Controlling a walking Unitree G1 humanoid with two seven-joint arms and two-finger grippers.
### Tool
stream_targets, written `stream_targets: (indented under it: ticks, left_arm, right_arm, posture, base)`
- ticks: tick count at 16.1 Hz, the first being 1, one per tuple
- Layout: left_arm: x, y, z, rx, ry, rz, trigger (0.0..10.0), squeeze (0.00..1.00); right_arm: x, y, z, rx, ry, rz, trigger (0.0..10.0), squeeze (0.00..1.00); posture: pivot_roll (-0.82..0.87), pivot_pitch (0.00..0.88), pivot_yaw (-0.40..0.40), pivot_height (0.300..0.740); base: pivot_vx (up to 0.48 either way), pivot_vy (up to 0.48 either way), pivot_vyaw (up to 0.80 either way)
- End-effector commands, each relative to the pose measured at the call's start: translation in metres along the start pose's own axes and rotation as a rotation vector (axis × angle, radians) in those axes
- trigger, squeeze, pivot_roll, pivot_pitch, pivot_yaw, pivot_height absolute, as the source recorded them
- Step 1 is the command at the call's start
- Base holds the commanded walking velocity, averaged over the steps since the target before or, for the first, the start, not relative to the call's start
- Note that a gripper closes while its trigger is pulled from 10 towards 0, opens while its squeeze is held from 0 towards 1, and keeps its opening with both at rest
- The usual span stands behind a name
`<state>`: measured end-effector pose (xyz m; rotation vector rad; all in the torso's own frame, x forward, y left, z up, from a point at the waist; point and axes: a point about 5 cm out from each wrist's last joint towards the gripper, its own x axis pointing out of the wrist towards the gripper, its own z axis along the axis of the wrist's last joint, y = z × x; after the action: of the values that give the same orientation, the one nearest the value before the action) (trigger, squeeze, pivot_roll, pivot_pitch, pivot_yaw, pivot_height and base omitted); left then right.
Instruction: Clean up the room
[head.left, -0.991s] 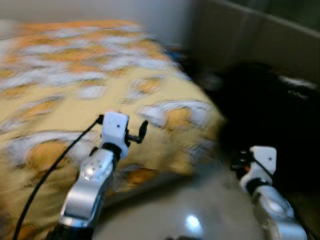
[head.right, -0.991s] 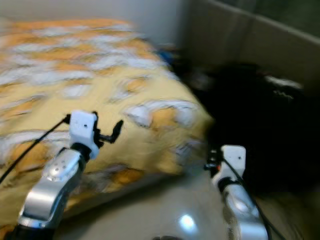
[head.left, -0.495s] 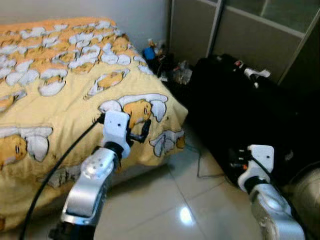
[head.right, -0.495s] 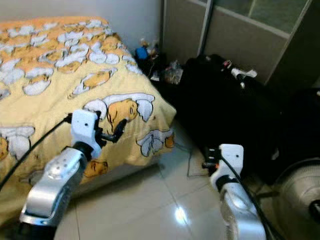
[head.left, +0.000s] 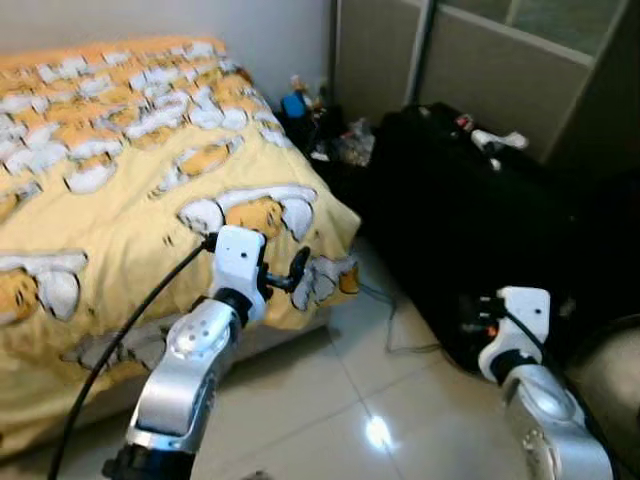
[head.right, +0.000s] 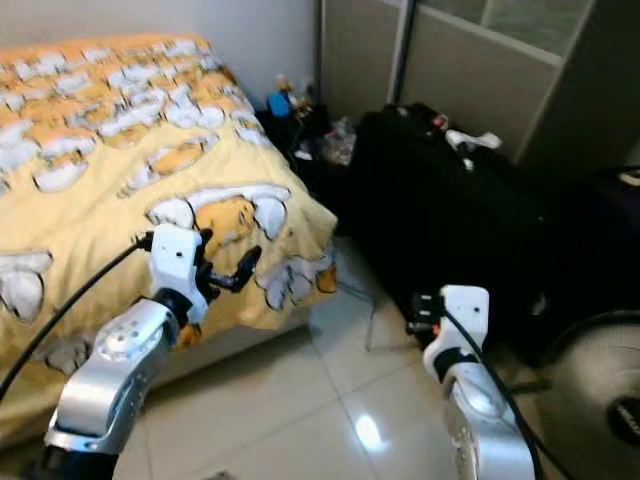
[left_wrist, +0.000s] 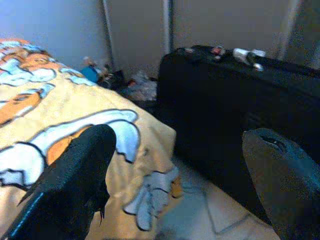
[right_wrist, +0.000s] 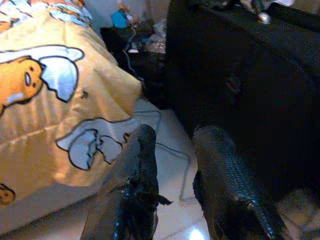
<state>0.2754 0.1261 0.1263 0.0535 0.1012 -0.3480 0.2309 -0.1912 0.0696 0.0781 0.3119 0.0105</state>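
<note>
1. Left eye view: a bed (head.left: 90, 150) with a yellow cover printed with white and orange cartoon shapes takes up the 9 to 11 o'clock part of the scene, its corner hanging over pale glossy floor tiles (head.left: 330, 420).
2. Left gripper (head.left: 296, 272) is raised at about 7 o'clock, in front of the bed's hanging corner; the left wrist view shows its two black fingers (left_wrist: 75, 180) set wide apart with nothing between them.
3. Right gripper (right_wrist: 175, 175) sits low at about 4 o'clock, beside a large black suitcase (head.left: 470, 230); in the right wrist view its fingers (right_wrist: 132, 185) are a small gap apart and hold nothing.
4. The suitcase stands on the floor at 1 to 3 o'clock, in front of grey sliding wardrobe doors (head.left: 470, 70); a small white item (head.left: 500, 140) lies on its top (too small to tell what it is).
5. Clutter (head.left: 320, 125) fills the corner between bed and wardrobe at 12 o'clock: a blue object (head.left: 294, 105), dark bits and something crumpled and clear.
6. A thin cable (head.left: 385, 310) trails over the tiles between the bed corner and the suitcase.
7. A fan (head.right: 595, 400) with a round grille stands at 4 o'clock in the right eye view, just beside the right arm.
</note>
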Motion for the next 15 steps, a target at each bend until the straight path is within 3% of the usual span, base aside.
stream_targets:
  ticks: [1,6,9,12,15]
  left_arm:
    - [-0.0003,0.0063,0.0028,0.008,-0.005,0.014,10.0,0.0]
    - [0.0006,0.0046,0.0011,0.005,0.0,0.0,10.0,0.0]
    - [0.0014,0.0036,0.0009,0.005,0.0,-0.01,10.0,0.0]
    - [0.0006,0.0086,-0.002,-0.03,0.018,0.011,10.0,0.0]
    - [0.0002,0.0093,-0.005,-0.013,0.03,0.007,10.0,0.0]
  right_arm:
    - [0.0027,0.0064,0.0029,0.012,-0.01,0.019,10.0,0.0]
    - [0.0037,0.0044,0.0027,0.021,-0.004,0.009,10.0,0.0]
    - [0.0041,0.0029,0.0035,0.027,-0.018,0.005,10.0,0.0]
    - [0.0071,0.0001,0.0027,0.041,-0.009,-0.062,10.0,0.0]
    - [0.0072,-0.0019,0.001,0.043,-0.004,-0.069,10.0,0.0]
  posture:
    - [-0.06,0.0,0.013,0.74]
    - [-0.07,0.0,0.013,0.74]
    - [-0.07,0.0,0.015,0.74]
    - [-0.07,0.0,0.016,0.74]
    - [-0.07,0.0,0.018,0.74]
  base:
    - [0.315,0.0,0.0]
    - [0.311,0.0,-0.75]
    - [0.31,0.0,0.0]
    - [0.0,0.0,0.0]
    - [0.0,0.0,0.0]
